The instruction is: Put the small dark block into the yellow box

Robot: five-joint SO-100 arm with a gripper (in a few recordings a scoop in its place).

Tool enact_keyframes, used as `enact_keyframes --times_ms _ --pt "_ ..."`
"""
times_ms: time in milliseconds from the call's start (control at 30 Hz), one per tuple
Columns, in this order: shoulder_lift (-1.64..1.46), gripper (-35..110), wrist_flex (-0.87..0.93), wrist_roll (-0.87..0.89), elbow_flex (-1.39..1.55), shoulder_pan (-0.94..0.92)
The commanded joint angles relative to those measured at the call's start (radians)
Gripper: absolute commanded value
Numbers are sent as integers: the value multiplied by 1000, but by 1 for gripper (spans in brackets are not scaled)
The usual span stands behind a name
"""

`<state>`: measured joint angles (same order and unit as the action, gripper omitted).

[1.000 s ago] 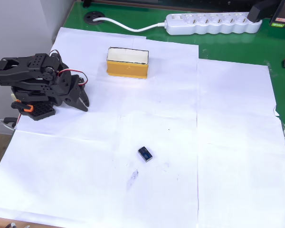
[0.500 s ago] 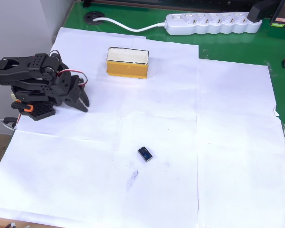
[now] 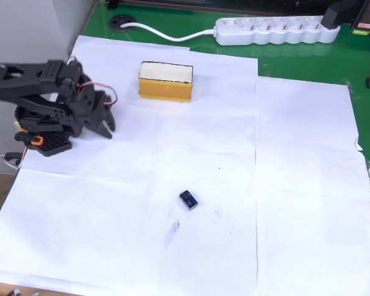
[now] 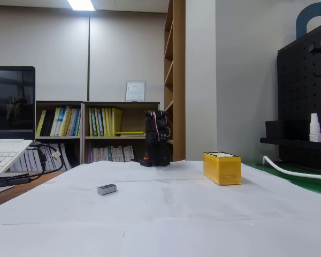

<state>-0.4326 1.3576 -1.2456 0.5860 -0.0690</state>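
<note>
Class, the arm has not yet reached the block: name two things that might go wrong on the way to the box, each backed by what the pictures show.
1. The block is tiny and lies flat on the paper, far from the end effector, so the grasp may miss or push it aside.
2. The box is light-looking and stands loose on paper; a low approach might knock it away.

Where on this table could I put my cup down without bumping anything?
The white paper right of the small dark block is bare, as is the near edge. It is busier around the gripper, the yellow box and the power strip.
</note>
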Motion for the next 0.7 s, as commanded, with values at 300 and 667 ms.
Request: enact_keyframes --times_ms 300,667 --pt "-698 15 219 123 864 -155" --pt "-1144 30 239 132 1293 -245"
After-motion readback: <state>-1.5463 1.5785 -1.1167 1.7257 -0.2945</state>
